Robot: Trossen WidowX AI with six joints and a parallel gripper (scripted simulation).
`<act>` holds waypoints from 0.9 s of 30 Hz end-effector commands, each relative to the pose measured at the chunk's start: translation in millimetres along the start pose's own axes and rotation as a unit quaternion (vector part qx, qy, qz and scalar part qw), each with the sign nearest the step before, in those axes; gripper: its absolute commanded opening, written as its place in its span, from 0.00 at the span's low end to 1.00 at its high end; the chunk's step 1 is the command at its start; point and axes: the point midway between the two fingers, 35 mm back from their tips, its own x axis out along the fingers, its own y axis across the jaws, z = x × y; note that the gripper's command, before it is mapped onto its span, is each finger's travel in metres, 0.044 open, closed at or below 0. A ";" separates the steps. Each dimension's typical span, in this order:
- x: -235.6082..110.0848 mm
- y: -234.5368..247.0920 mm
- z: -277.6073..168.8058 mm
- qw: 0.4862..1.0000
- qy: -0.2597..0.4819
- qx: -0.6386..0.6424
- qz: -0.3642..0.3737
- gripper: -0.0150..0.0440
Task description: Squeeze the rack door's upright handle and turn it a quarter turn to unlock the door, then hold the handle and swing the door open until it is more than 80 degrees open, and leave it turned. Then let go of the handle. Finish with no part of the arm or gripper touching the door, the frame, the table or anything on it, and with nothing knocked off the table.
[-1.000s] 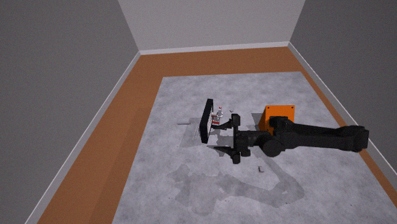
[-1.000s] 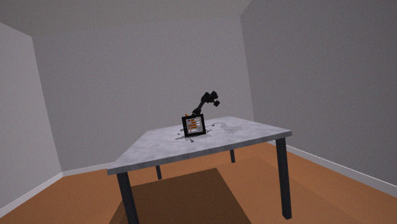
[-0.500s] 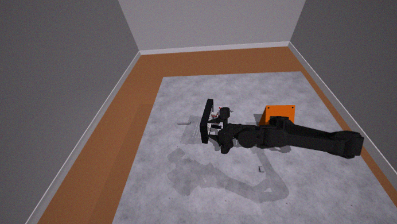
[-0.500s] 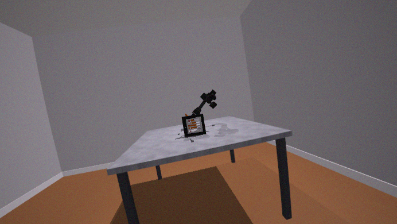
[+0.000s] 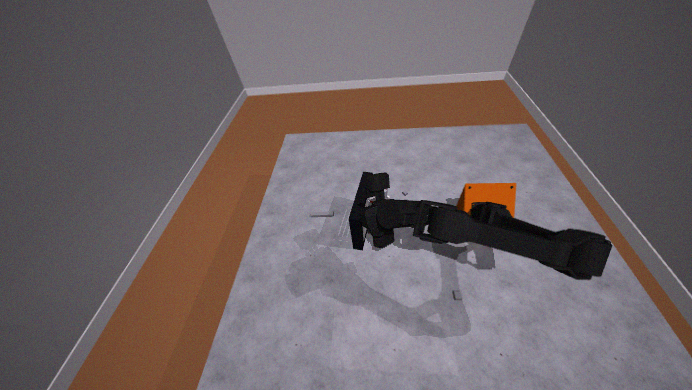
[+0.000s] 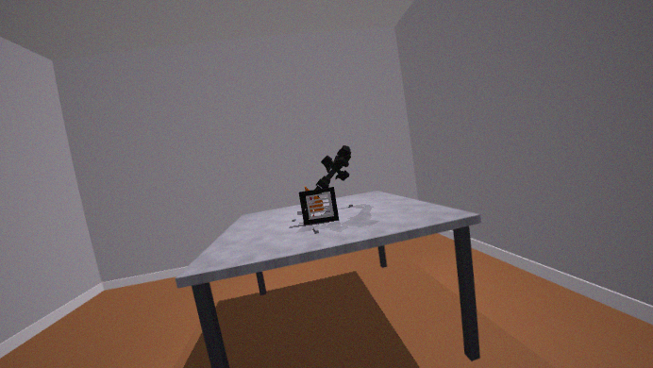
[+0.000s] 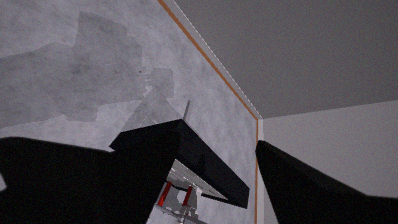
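Note:
The rack's black frame [image 5: 357, 239] [image 6: 335, 208] [image 7: 215, 157] stands upright on the table [image 5: 500, 155] [image 6: 264, 250]. A pale barred panel inside it shows in the exterior view. Red bars [image 7: 188, 196] and pale parts show beside the frame in the wrist view; which of them is the handle I cannot tell. My gripper [image 5: 375, 209] [image 6: 334, 169] [image 7: 218, 139] is partly open over the frame's top, fingers apart, with nothing seen between them. The left finger covers part of the frame in the wrist view. Door angle, handle turn and any contact are hidden or too small to tell.
An orange block [image 5: 492, 195] [image 6: 306, 189] stands by the arm's base. A thin grey bar [image 5: 321, 215] lies beyond the frame. A small dark piece [image 5: 405, 193] lies behind the arm, and another small piece [image 5: 457, 295] lies in front of it.

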 end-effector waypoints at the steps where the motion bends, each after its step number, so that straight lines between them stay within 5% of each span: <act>1: 12.3 -7.4 -14.2 0.998 0.052 0.006 0.020 0.73; 27: 45.4 -46.3 -94.0 0.938 0.287 0.110 0.158 0.73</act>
